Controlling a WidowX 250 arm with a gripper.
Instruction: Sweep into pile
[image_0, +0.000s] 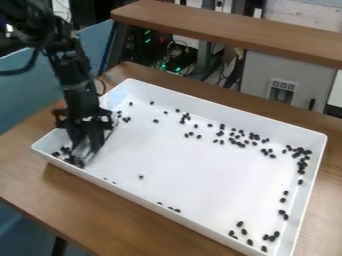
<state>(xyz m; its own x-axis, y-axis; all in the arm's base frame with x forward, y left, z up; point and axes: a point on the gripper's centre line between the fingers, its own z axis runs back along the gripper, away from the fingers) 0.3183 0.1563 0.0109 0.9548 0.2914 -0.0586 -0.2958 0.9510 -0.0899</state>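
The claw (86, 145), whose grip state cannot be told, is set low in the view's left corner of the white tray (194, 175), where raised walls likely backstop the dark pieces (233, 141), a few clustered there, most scattered elsewhere.

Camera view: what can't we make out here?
All in the camera view:
- Count in the left-corner cluster: partly hidden by the gripper.
- Whether the gripper holds a tool: blurred there.
- What the dark pieces are: too small.
- The tray's nearest corner: cut off by the bottom edge.
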